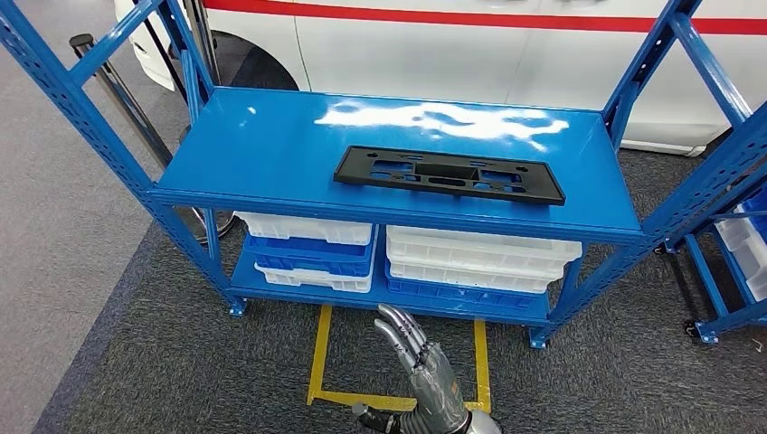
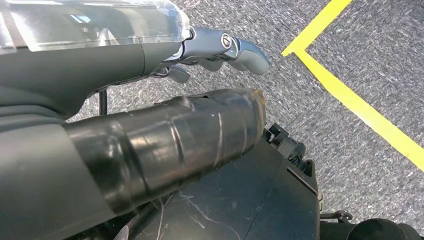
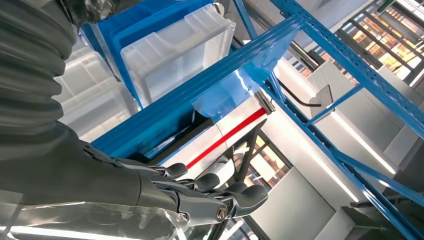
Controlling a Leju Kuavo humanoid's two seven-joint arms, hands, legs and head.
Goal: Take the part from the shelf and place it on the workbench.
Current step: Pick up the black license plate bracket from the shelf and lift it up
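Observation:
A flat black plastic part (image 1: 449, 174) with several cut-outs lies on the top board of the blue shelf (image 1: 262, 145), near its front edge and right of the middle. My right hand (image 1: 411, 348) reaches up from below in front of the shelf, fingers stretched out and holding nothing, well short of the part. In the right wrist view this hand (image 3: 200, 197) sits under the shelf's blue front rail (image 3: 225, 85). My left hand (image 2: 165, 55) hangs over the grey carpet, with nothing in its fingers (image 2: 235, 47).
White and blue bins (image 1: 307, 249) (image 1: 479, 262) are stacked on the lower board. A white vehicle with a red stripe (image 1: 434, 36) stands behind the shelf. Yellow floor tape (image 1: 318, 362) marks the carpet in front. Another blue rack (image 1: 733, 226) stands at right.

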